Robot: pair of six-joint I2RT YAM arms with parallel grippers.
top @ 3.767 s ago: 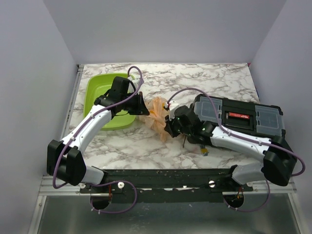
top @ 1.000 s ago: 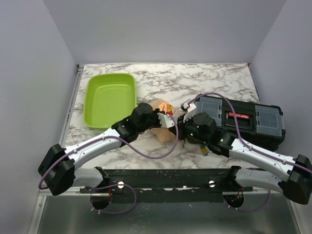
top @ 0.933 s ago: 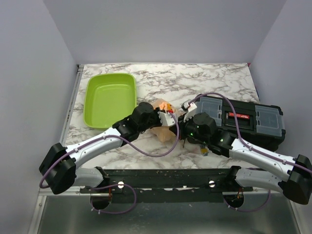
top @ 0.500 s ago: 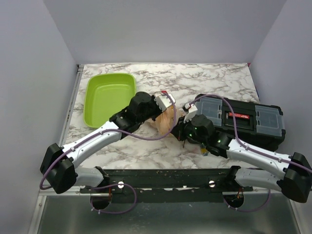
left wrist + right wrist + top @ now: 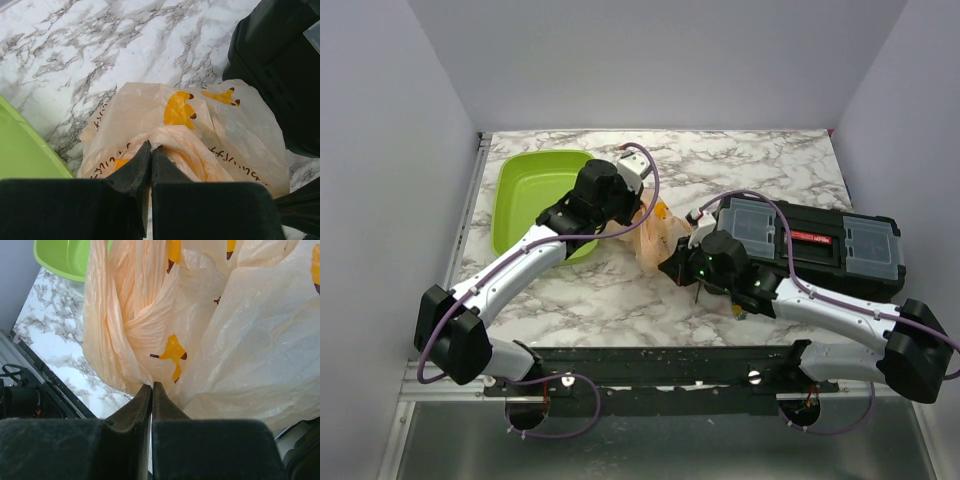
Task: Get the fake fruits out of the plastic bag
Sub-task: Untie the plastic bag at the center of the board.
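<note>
Desk (image 5: 760,160) of marbled white spreads across the top view, with a black toolbox (image 5: 820,240) at the right and a lime-green tray (image 5: 525,195) at the far left. The plastic bag (image 5: 655,235) is drawn out between the two arms in the middle. Only that overhead view gives this layout. The left wrist view adds the bag's crinkled peach film and orange prints close up, with the left claw (image 5: 151,150) pressed together on a fold of it. The right wrist view shows the right claw (image 5: 151,387) likewise clamped on another fold, film fanning away from its tips. The fake fruits cannot be made out in any view. Compared with half a second ago, the left wrist sits farther back, by the tray's corner, and the bag has gone with it.
</note>
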